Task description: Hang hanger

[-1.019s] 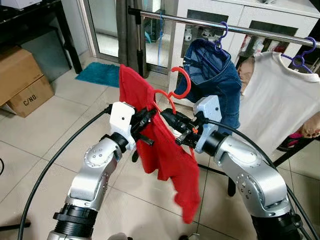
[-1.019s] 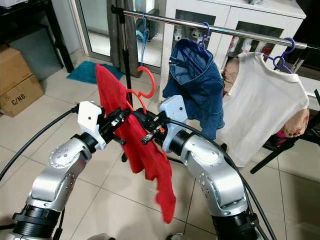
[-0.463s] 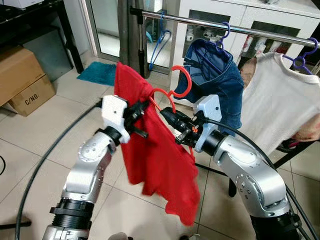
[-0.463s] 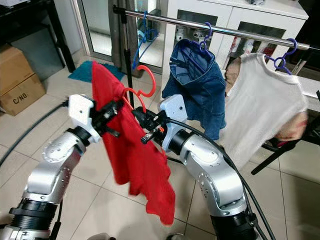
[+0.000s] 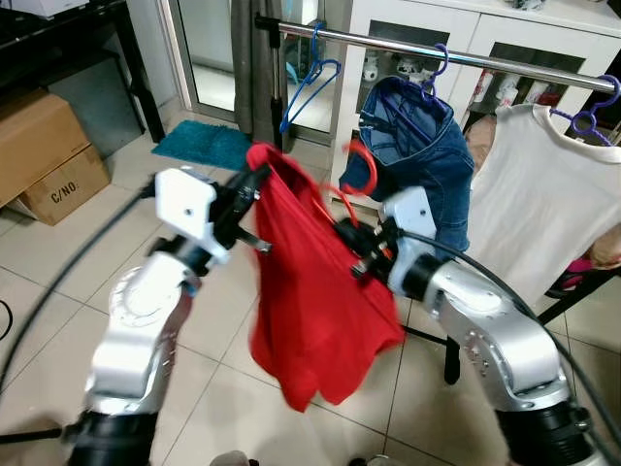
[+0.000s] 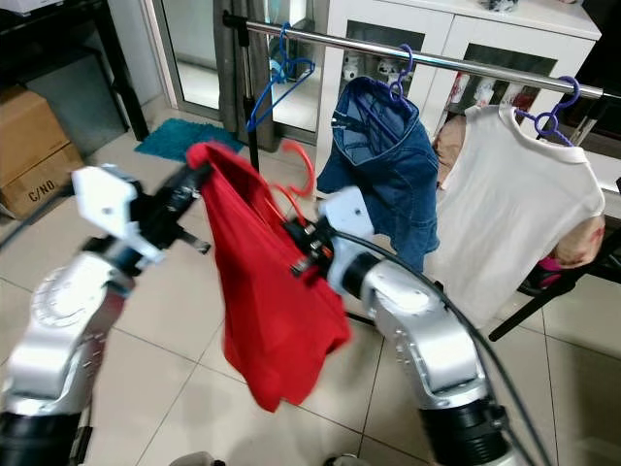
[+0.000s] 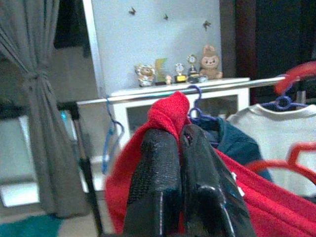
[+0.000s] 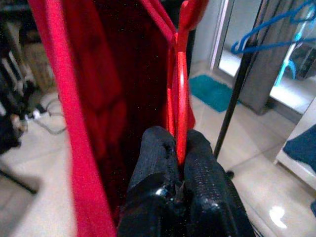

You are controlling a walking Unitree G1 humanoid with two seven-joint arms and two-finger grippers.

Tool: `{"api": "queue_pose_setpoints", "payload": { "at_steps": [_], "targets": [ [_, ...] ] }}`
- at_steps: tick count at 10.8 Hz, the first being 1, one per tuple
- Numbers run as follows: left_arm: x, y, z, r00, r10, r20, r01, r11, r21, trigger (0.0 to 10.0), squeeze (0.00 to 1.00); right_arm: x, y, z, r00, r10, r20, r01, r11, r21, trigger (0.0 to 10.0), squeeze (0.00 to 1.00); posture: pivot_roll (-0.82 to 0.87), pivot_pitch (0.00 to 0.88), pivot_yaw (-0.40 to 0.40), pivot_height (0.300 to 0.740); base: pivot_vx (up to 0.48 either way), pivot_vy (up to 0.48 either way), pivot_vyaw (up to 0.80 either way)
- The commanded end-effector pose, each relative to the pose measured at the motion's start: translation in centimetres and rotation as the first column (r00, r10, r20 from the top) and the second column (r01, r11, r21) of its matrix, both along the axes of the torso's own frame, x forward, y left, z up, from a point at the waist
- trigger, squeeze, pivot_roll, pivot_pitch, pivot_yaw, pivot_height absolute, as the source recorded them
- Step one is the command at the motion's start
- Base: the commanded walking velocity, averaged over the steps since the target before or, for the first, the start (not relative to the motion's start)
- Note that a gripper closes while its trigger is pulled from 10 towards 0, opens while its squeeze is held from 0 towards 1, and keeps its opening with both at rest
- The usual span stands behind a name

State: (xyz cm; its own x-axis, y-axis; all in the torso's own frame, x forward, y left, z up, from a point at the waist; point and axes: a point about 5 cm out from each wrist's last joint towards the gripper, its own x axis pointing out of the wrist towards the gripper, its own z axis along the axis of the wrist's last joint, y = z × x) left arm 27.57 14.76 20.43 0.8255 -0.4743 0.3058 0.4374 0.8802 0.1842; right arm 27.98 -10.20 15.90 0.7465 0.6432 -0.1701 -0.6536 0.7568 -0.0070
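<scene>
The robot stands before a clothes rail (image 5: 456,56) with both arms raised, a red garment (image 5: 315,301) stretched between them. The left gripper (image 7: 180,143) has its two black fingers pressed together on a bunched corner of the red cloth, holding it up high. The right gripper (image 8: 177,148) is clamped on the thin shaft of the red hanger (image 8: 181,98), which sits against the garment with its hook (image 5: 361,167) poking up above the fabric, below the rail and not on it. The garment hangs down in a loose fold between the arms, its lower edge well above the tiled floor (image 5: 58,252). On the rail hang an empty blue hanger (image 5: 309,78), a denim piece (image 5: 422,146) on a purple hanger, and a white shirt (image 5: 539,204) (also on a purple hanger) furthest to the robot's right. A cardboard box (image 5: 44,155) sits by the wall on the left, and a teal mat (image 5: 204,144) lies near the glass door.
</scene>
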Motion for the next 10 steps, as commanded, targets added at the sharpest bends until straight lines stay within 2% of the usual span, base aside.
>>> {"api": "queue_pose_setpoints", "payload": {
  "at_steps": [1,2,3,4,6,7,8,9,10],
  "targets": [
    [0.0,1.5,1.9,0.994,0.087,0.072,-0.088,0.996,0.015,0.0,0.0,-0.3,-0.3,-0.5,0.999,0.024,-0.023,-0.025,0.999,-0.028,0.0,0.0,0.0,0.0,-0.016,0.74,0.0,0.0,0.0],
    [0.2,2.0,2.2,0.989,0.12,0.081,-0.123,0.992,0.025,0.0,0.0,-0.5,-0.3,-0.5,0.999,0.043,-0.022,-0.044,0.999,-0.023,0.0,0.0,0.0,0.0,-0.017,0.74,0.0,0.0,0.0],
    [1.7,6.4,4.1,0.938,0.324,0.121,-0.336,0.938,0.087,0.0,0.0,-1.5,-0.4,0.5,0.982,0.186,0.021,-0.186,0.982,0.033,0.0,0.0,0.0,0.0,-0.017,0.74,0.0,0.0,0.0],
    [2.8,9.6,4.9,0.893,0.431,0.127,-0.447,0.881,0.156,0.0,0.0,-2.1,-0.3,1.5,0.964,0.259,0.056,-0.263,0.96,0.094,0.0,0.0,0.0,0.0,-0.012,0.74,0.0,0.0,0.0],
    [4.2,13.2,5.1,0.839,0.535,0.1,-0.541,0.8,0.258,0.0,0.0,-2.5,-0.3,2.6,0.948,0.303,0.099,-0.316,0.933,0.17,0.0,0.0,-0.01,0.0,-0.005,0.74,0.0,0.0,0.0],
    [4.6,13.7,4.4,0.836,0.544,0.069,-0.539,0.789,0.295,0.0,0.0,-2.6,-0.2,2.9,0.944,0.31,0.11,-0.326,0.923,0.203,0.0,0.0,-0.01,0.0,-0.002,0.74,0.0,0.0,0.0],
    [5.2,13.8,2.7,0.835,0.55,-0.009,-0.523,0.799,0.297,0.0,0.0,-2.9,0.1,3.2,0.941,0.317,0.118,-0.336,0.909,0.245,0.0,0.0,-0.01,0.0,0.001,0.74,0.0,0.0,0.0],
    [5.5,13.1,1.5,0.853,0.52,-0.054,-0.488,0.829,0.274,0.0,0.0,-3.1,0.3,3.2,0.94,0.319,0.118,-0.339,0.905,0.257,0.0,0.0,-0.01,0.0,0.006,0.74,0.0,0.0,0.0],
    [5.2,8.9,0.3,0.948,0.296,-0.116,-0.264,0.937,0.227,0.0,0.0,-2.0,0.3,3.0,0.972,0.212,0.098,-0.23,0.94,0.251,0.0,0.0,-0.01,0.0,0.007,0.74,0.0,0.0,0.0]
  ]
}}
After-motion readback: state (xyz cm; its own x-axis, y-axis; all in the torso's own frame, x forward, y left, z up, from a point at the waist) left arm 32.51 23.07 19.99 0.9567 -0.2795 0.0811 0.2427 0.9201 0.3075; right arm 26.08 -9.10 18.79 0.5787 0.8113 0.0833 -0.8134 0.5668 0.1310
